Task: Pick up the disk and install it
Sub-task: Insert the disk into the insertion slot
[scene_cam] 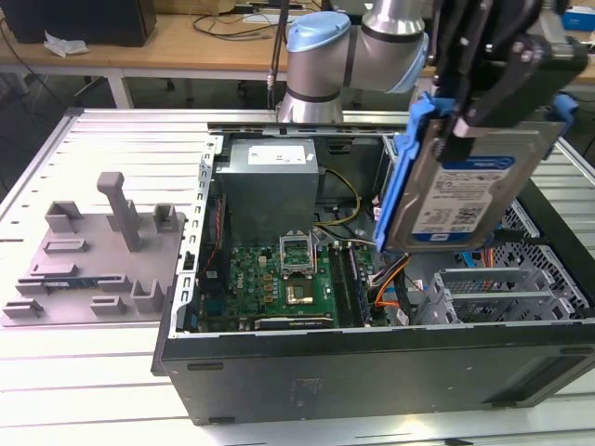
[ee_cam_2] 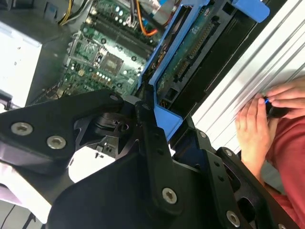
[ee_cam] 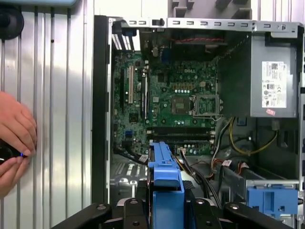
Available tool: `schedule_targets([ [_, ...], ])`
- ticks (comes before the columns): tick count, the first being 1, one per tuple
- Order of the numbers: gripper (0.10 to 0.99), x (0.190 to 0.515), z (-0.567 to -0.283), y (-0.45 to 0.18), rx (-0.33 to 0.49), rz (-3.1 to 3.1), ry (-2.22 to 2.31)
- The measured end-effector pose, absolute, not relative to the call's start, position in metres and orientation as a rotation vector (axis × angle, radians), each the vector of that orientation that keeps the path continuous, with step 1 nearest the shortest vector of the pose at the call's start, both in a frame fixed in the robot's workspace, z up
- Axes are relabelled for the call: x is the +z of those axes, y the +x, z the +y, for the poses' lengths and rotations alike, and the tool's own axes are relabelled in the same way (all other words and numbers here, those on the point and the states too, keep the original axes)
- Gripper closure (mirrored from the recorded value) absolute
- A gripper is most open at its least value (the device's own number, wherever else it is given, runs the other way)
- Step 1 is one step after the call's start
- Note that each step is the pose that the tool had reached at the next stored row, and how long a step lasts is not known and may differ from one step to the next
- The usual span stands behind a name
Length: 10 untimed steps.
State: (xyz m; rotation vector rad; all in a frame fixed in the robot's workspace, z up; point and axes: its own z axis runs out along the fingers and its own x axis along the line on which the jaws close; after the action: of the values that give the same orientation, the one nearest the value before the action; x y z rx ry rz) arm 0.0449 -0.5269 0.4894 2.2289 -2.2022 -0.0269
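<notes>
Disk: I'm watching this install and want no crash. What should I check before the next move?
1. Grip: claw shut on disk: ok.
2. Blue carrier on disk: ok.
3. Disk hangs above the open case: ok.
4. Person's hands outside the case, beside it: ok.
5. Orange cables under the disk out of its way: cannot tell.

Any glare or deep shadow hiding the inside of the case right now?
Exterior view: even light, no glare on the disk held in the gripper, motherboard plainly lit. First wrist view: inside of the case evenly lit, light shadow beside the power supply. Second wrist view: the gripper's black body reads dark in the foreground.
</notes>
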Motion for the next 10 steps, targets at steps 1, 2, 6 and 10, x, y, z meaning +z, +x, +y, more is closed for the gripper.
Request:
schedule_targets([
  [1,0.722,0.489,-0.528,0.052,-0.027,-2.202,2.229],
  [2,0.722,0.489,-0.528,0.057,-0.027,-2.202,2.229],
  [6,0.722,0.489,-0.531,0.077,-0.027,-2.202,2.229],
  [10,0.722,0.489,-0.536,0.104,-0.027,-2.202,2.229],
])
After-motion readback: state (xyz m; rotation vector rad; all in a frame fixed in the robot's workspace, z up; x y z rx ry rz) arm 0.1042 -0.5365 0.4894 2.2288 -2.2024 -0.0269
